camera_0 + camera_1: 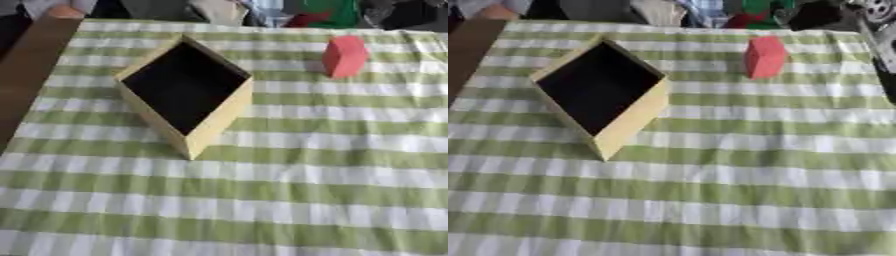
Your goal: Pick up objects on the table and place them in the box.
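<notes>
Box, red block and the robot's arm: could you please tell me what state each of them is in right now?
Box: open at the top, dark inside, nothing visible in it, standing cornerwise on the cloth.
Red block: on the striped tablecloth, right of the box and apart from it, not held.
Right arm: partly visible at the upper right edge of the right eye view; part of its open hand shows.

table's covered in a green and white striped cloth (pixel 306 190) that fills pretty much the whole view. from 9 to 11 o'clock the cloth stops and a strip of bare brown tabletop (pixel 31 65) shows, running up toward the far corner. along 12 o'clock, past the far edge, it's a blurry jumble of clothing (pixel 332 11), green, red and plaid bits. light is soft and even.
</notes>
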{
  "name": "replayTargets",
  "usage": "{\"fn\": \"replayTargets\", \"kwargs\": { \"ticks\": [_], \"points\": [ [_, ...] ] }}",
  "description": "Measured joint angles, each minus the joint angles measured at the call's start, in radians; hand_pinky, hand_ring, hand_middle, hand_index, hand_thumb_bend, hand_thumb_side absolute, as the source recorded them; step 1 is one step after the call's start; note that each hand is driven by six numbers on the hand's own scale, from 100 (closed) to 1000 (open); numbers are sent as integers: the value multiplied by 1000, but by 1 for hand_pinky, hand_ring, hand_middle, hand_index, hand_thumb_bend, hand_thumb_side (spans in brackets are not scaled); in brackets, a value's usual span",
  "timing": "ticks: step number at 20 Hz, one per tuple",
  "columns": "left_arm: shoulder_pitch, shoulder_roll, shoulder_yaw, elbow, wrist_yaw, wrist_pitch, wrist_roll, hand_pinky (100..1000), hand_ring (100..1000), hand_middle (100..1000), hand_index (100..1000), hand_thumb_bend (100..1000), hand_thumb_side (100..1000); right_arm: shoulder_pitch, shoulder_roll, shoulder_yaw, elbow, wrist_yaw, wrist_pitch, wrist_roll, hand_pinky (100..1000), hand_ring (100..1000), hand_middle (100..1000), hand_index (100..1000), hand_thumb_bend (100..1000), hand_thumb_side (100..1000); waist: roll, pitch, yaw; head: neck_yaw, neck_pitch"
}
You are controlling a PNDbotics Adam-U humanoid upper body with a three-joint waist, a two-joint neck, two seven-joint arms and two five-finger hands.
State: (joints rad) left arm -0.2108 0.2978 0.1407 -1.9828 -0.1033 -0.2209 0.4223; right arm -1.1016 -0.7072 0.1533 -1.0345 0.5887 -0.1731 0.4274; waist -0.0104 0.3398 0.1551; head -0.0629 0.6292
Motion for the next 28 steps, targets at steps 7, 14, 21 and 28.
{"fn": "replayTargets", "kwargs": {
  "ticks": [7,14,21,28],
  "points": [
    [0,0,0,0,0,-3,-3,1000,530,541,798,140,206,-51,33,-18,108,118,-73,118,973,955,931,1000,264,365,-4,11,6,-2,-16],
    [-1,0,0,0,0,-3,-6,1000,528,539,796,140,205,-86,52,-27,153,210,-86,279,1000,989,975,1000,334,209,-4,15,4,-5,-17],
    [-3,0,0,0,0,-5,-10,1000,526,537,794,132,190,-99,61,-30,160,286,-60,341,1000,993,975,1000,438,100,-4,20,4,-8,-20],
    [-7,0,-1,0,0,-4,-12,1000,524,534,793,124,188,-109,62,-30,162,365,-47,327,1000,1000,979,1000,496,152,-8,30,4,-8,-21]
  ]
}}
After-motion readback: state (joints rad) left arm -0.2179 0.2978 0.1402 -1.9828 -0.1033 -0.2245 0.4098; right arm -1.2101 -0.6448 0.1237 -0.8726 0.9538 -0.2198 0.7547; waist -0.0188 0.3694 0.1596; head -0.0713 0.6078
